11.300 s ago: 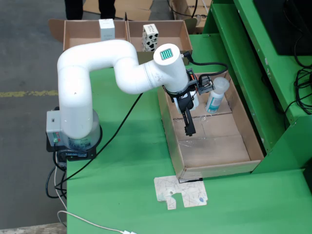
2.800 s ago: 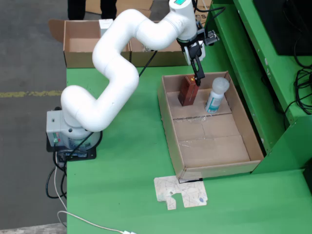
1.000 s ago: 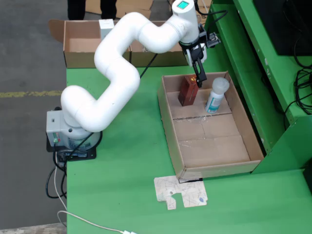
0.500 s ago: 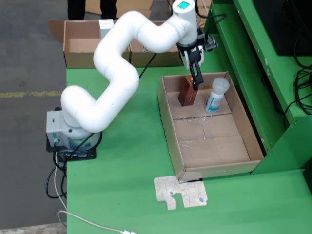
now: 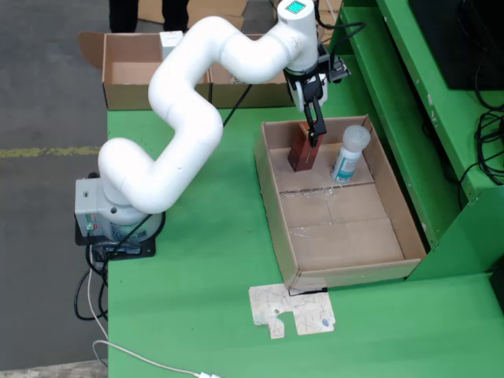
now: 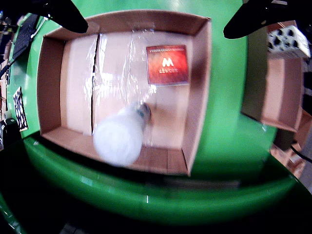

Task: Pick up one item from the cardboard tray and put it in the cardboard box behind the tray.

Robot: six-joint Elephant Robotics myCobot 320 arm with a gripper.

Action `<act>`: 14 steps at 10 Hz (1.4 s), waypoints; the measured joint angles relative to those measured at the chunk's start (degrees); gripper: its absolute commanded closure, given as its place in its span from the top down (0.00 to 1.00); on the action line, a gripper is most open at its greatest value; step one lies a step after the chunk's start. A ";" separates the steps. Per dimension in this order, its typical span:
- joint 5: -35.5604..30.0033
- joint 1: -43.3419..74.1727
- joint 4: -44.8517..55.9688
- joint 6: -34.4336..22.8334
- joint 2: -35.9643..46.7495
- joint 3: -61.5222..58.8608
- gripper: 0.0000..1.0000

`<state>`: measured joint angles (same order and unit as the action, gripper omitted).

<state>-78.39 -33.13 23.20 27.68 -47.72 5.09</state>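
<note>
A cardboard tray (image 5: pixel 272 206) lies on the green table. At its far end stand a red-brown box (image 5: pixel 302 151) and a white bottle (image 5: pixel 347 153) with a teal label. My gripper (image 5: pixel 314 132) hangs just above the red-brown box's top. In the wrist view its two dark fingers (image 6: pixel 62 12) are spread wide at the top corners, so the gripper (image 6: pixel 156 14) is open and holds nothing. Below it are the red box top (image 6: pixel 167 64), the blurred bottle cap (image 6: pixel 119 139) and the tray wall (image 6: pixel 197 102).
Two open cardboard boxes (image 5: pixel 130 75) sit behind the tray; a white carton (image 5: pixel 172 43) stands in the left one. In the wrist view a black-spotted white carton (image 6: pixel 287 41) is in the other box (image 6: pixel 280 97). A green frame (image 5: pixel 386 87) rises to the right. A paper scrap (image 5: pixel 293 311) lies in front.
Over the last second my gripper has shifted only very slightly left, staying over the red-brown box. The box and bottle have not moved.
</note>
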 measured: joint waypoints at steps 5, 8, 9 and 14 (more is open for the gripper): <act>-0.53 -0.35 -3.61 0.35 2.99 3.61 1.00; -1.06 -1.23 -6.33 0.53 3.60 11.34 1.00; -1.06 -1.41 -6.86 0.70 3.69 11.60 1.00; -1.94 -1.58 -4.31 0.79 -0.61 5.45 1.00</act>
<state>-80.33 -34.71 18.89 28.47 -48.33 10.54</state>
